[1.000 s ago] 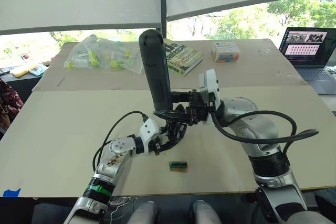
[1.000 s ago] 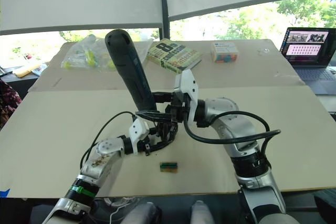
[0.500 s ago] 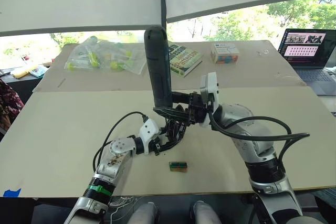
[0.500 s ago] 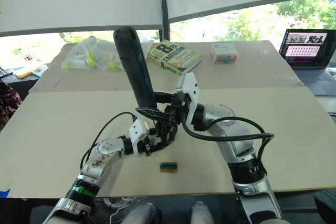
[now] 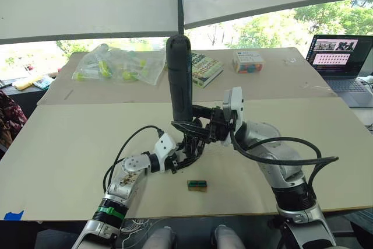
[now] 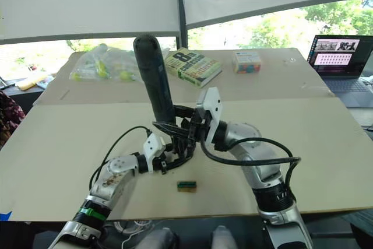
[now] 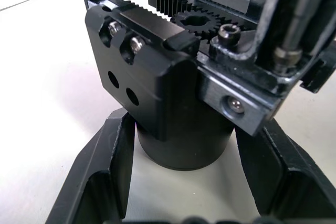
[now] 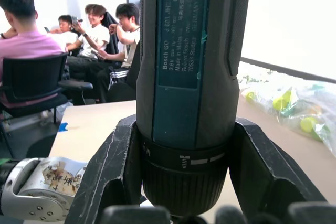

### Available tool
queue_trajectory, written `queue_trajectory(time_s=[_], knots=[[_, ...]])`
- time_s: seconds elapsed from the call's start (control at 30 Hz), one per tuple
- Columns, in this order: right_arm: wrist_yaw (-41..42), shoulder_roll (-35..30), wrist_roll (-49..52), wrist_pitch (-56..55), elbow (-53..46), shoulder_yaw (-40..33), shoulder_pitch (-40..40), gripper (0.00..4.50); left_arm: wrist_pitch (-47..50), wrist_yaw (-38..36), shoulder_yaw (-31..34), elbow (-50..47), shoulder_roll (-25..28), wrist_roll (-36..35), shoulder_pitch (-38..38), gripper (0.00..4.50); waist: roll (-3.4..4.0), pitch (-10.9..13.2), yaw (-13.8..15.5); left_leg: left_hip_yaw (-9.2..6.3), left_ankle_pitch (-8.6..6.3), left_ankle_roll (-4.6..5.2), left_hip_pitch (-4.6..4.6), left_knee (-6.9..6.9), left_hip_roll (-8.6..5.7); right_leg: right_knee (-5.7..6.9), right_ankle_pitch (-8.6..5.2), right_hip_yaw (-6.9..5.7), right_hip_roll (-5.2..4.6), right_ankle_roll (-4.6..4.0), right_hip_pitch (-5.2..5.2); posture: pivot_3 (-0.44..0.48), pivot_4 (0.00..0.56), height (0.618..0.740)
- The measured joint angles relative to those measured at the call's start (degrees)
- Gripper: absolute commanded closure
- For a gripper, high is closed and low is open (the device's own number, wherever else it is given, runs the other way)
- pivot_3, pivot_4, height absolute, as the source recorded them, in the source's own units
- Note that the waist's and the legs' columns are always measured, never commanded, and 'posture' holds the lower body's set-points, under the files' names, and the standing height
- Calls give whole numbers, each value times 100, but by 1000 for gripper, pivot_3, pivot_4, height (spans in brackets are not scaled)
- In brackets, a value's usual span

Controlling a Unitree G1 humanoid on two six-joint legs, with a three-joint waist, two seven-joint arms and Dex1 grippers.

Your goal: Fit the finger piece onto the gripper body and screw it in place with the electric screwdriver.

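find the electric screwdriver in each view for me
Left eye view: electric screwdriver upright at centre, gripped by the right tool.
Right eye view: centre-left, tilted.
Left wrist view: only its thin metal bit, at upper right.
Right wrist view: barrel centred.
Shared landmark: the book behind it.

The electric screwdriver [image 5: 180, 80] hid its bit behind the right gripper [image 5: 195, 125] in the eye views, and its rounded top was cut off in the right wrist view. The gripper body [image 7: 184, 82] ran past the left wrist view's edge. Whether the finger piece was fitted could not be told.
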Motion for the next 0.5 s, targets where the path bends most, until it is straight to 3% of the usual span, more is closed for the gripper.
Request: queue_trajectory(time_s=[0.5], knots=[[187,-89,-210,-364,118,209,-60,2576,54,7,2,1,4,0,11,2174,-2,-19,-1,-1,-4,3,41,-12,2,-10,-27,0,-1,41,46,0,150,740]])
